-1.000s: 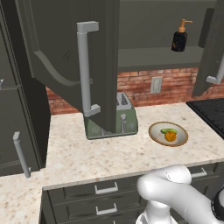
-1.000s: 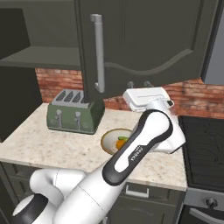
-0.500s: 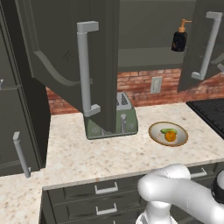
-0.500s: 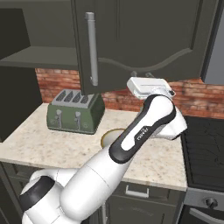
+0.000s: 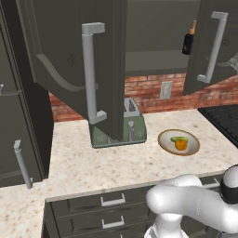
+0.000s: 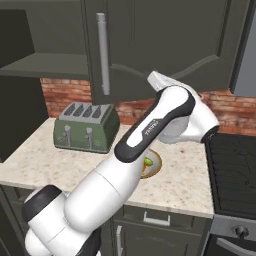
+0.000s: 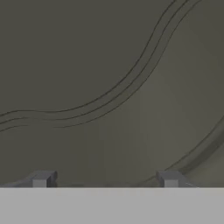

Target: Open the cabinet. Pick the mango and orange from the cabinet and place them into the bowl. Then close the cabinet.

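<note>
The cabinet (image 5: 60, 46) has its left door swung wide toward me, and its right door (image 5: 204, 28) stands partly open. In the right base view my hand presses against the face of the right door (image 6: 165, 35), beside the door's long silver handle (image 6: 102, 52). In the hand view my gripper (image 7: 105, 179) is open, its tips wide apart with nothing between them, close to the door's arched panel (image 7: 109, 87). On the counter the bowl (image 5: 163, 142) holds the orange (image 5: 181, 145) and the mango (image 5: 179, 139). My arm hides part of the bowl (image 6: 156, 165).
A green toaster (image 5: 118, 131) stands on the counter under the open left door. A dark soap bottle (image 5: 188, 42) sits on the cabinet shelf. The stove (image 6: 232, 170) lies to the right, a tall dark cabinet (image 5: 18, 139) to the left, and drawers (image 5: 111, 200) below.
My hand has risen against the right door, and that door has swung left toward shut. The fruit and bowl have not moved.
</note>
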